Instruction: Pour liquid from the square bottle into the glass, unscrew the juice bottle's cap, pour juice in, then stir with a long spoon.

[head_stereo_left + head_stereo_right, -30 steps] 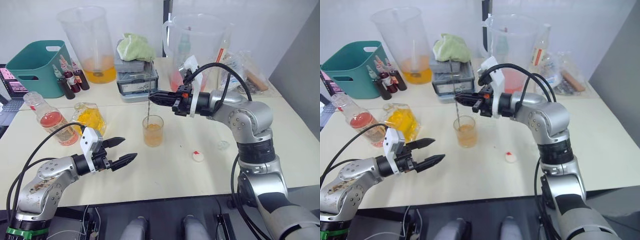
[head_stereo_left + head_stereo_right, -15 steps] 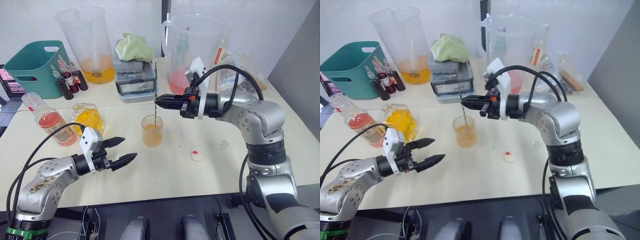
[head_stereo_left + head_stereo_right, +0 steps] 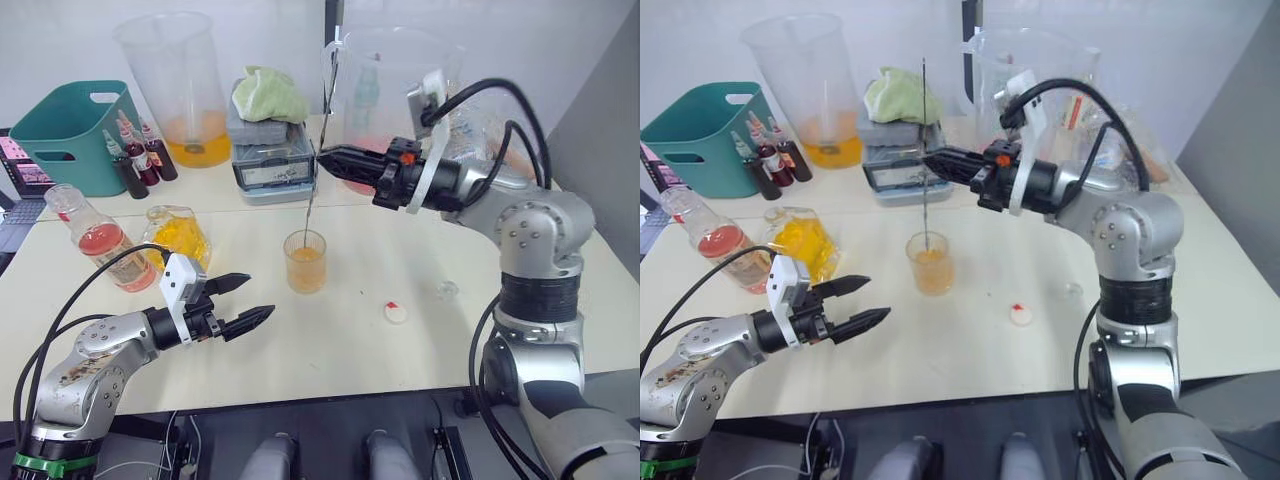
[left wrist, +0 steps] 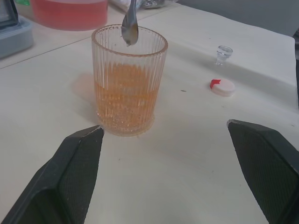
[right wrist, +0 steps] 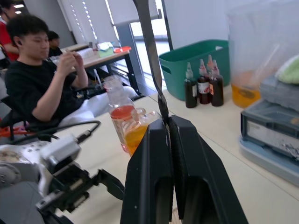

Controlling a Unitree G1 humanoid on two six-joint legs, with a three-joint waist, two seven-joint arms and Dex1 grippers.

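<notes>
No legible text or labels

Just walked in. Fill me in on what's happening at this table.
The right gripper is shut on a thin long silver bar spoon, whose small bowl sits at the rim of the ribbed clear glass of orange drink. The left gripper hovers open near the glass, holding nothing. The white screw cap lies on the table; the slim juice bottle stands uncapped beside the square bottle.

head stereo looking down over table (image 3: 420, 330), wrist views close
</notes>
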